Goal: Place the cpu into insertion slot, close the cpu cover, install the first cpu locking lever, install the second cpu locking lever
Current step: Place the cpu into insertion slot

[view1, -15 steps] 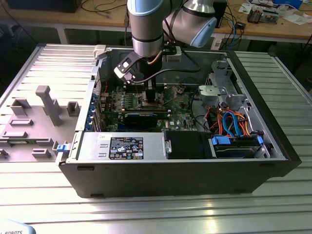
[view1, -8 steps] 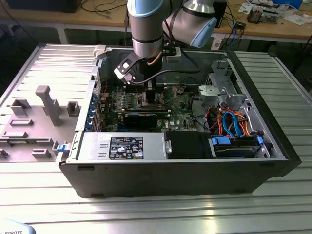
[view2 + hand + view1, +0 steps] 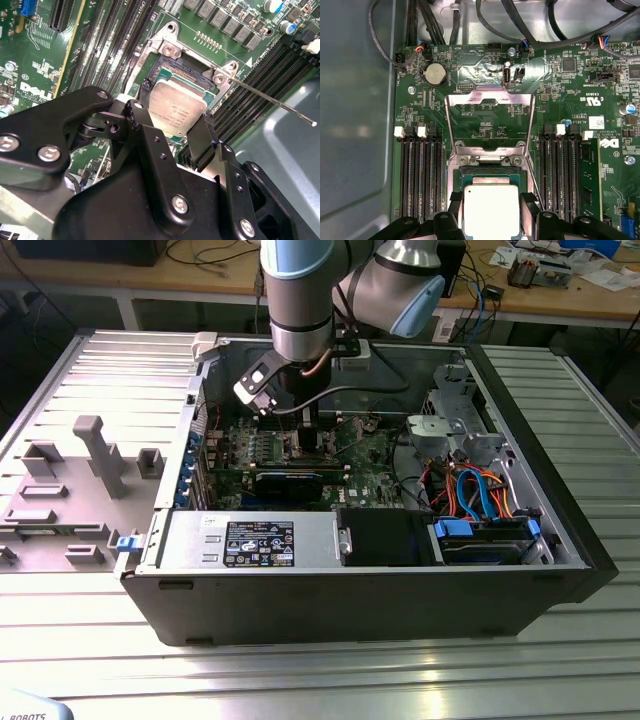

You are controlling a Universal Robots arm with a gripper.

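Observation:
My gripper (image 3: 308, 426) hangs inside the open computer case over the green board. In both wrist views its black fingers (image 3: 200, 142) sit against two opposite edges of the cpu (image 3: 176, 111), a silver-tan square chip, and are shut on it. The chip sits level directly over the insertion slot (image 3: 176, 68), whose dark recess shows past its far edge. The same cpu (image 3: 491, 210) and slot rim (image 3: 490, 173) show in the first wrist view. The cpu cover (image 3: 490, 96) is swung open, lying back over the board beyond the slot. A thin locking lever (image 3: 272, 102) sticks out, unlatched.
Long black memory slots (image 3: 420, 175) flank the socket on both sides. Cables (image 3: 520, 25) run along the case wall behind the board. In the exterior view a power supply (image 3: 250, 540) and drive bay (image 3: 480, 535) fill the case front. A grey fixture tray (image 3: 70, 490) lies at the exterior view's left.

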